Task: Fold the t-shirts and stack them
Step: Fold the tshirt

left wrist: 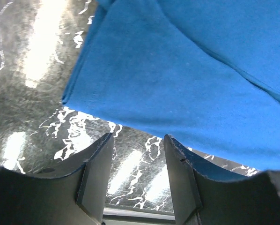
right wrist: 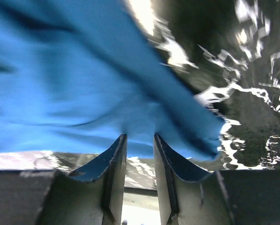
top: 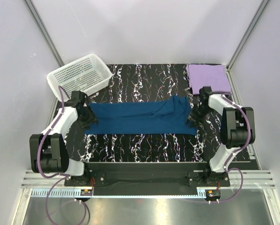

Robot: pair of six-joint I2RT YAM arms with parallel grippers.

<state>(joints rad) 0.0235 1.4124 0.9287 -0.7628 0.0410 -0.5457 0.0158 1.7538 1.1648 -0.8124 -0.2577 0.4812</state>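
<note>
The dark teal-blue t-shirt (top: 140, 119) lies folded into a long strip across the middle of the black marbled table; no print shows. The pale lavender t-shirt (top: 208, 77) lies folded at the far right corner. My left gripper (top: 86, 117) is at the strip's left end; in the left wrist view it (left wrist: 137, 138) is open and empty, just short of the blue cloth's edge (left wrist: 187, 79). My right gripper (top: 195, 116) is at the strip's right end; in the blurred right wrist view its jaws (right wrist: 140, 136) stand narrowly apart, tips at the blue cloth's hem (right wrist: 74, 93).
A white perforated basket (top: 79, 75) stands tilted at the far left corner, just behind my left arm. The black marbled table (top: 140, 145) shows bare in front of the strip. Frame posts and white walls close in the sides.
</note>
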